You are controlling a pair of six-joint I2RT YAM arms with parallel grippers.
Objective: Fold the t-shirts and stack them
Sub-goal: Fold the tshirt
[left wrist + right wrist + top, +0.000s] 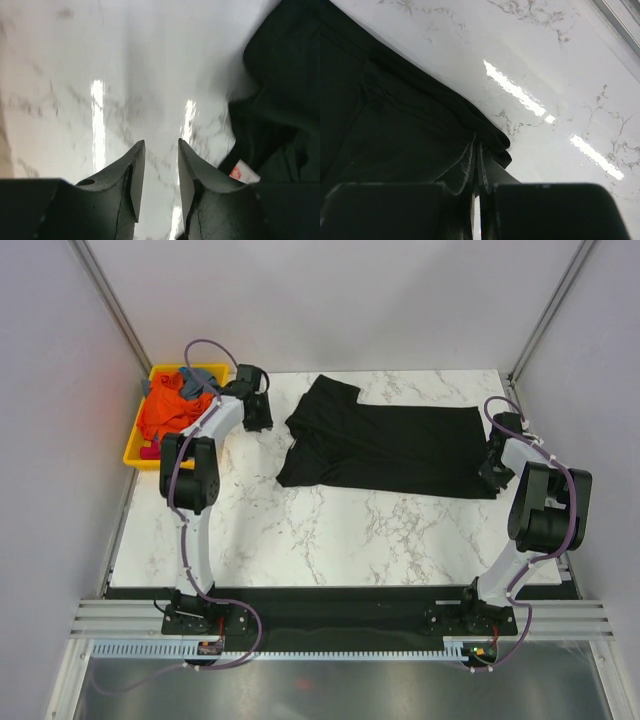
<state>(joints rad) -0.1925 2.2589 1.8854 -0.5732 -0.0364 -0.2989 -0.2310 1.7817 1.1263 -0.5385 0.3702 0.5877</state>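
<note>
With right jaws clenched on the black t-shirt (pixel 400 445) hem, steer left jaws, parted and empty above bare bench (pixel 330 530), onto the collar edge beside the neck label (pixel 240 172).

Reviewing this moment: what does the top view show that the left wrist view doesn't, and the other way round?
Top only: the yellow tray holding an orange shirt and a grey-blue shirt, the right arm, and the full spread of the black shirt. Left wrist only: the left claw open with nothing between its fingers, and a small white label with a red mark at the shirt's edge. Both: the black shirt and the marble table.
</note>
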